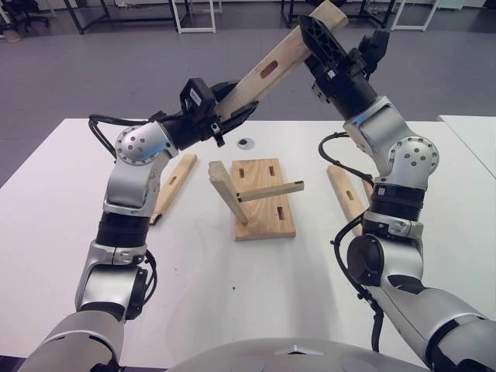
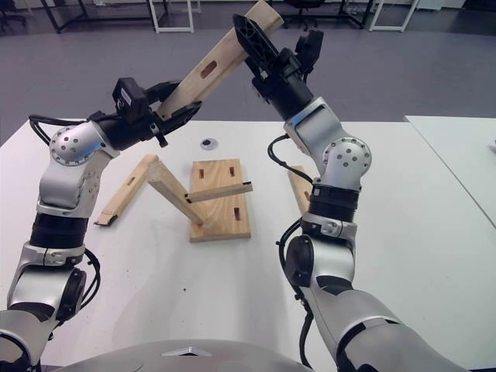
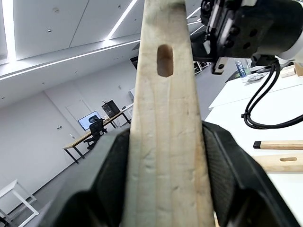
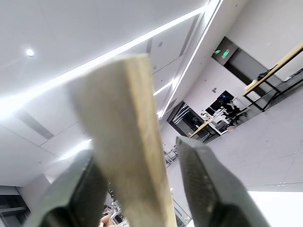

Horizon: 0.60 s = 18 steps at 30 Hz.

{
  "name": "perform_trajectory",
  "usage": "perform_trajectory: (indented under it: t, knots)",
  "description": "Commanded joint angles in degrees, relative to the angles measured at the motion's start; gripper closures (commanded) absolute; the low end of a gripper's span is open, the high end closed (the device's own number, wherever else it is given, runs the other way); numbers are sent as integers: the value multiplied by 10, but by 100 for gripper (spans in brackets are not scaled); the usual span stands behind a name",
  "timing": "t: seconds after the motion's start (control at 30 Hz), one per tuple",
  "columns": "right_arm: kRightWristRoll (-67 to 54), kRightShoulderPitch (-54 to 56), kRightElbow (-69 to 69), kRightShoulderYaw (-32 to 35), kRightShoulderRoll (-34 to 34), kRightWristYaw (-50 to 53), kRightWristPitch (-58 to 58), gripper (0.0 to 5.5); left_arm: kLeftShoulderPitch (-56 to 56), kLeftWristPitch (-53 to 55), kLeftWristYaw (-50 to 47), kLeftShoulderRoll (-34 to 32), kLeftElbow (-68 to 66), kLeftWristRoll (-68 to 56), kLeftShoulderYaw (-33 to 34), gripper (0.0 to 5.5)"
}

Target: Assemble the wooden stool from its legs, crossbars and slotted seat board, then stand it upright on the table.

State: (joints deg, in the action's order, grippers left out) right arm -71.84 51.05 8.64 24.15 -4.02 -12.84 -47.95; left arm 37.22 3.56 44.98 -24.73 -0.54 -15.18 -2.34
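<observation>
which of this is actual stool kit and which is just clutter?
Job:
slotted leg, held aloft by left gripper and right gripper
seat board
leg-and-crossbar piece standing on it
left loose leg
right loose leg

Lying about:
small grey disc beyond the board

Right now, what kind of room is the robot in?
Probably an office-like lab: long ceiling lights, a desk with a chair and screen, and a white table.

No text readable, green lit sign (image 4: pixel 218 51) above a far doorway, lettering too small
</observation>
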Motion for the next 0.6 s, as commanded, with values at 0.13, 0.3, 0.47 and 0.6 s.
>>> perform_trajectory:
  t: [0.13,0.3,0.47,0.6]
  knots:
    - [40,-11,-13,-8,3,21,51,436,7,-16,7,-6,-13,14,-7,341]
    - [77,-28,-39,-12,11,31,95,447,4,5,5,-5,-16,17,-8,341]
    - [150,-112,-93,1,-35,68,128,449,-3,33,-41,-20,-30,16,37,240]
    - [126,-263,-225,12,-60,130,63,449,-59,112,-109,-20,96,-10,90,181]
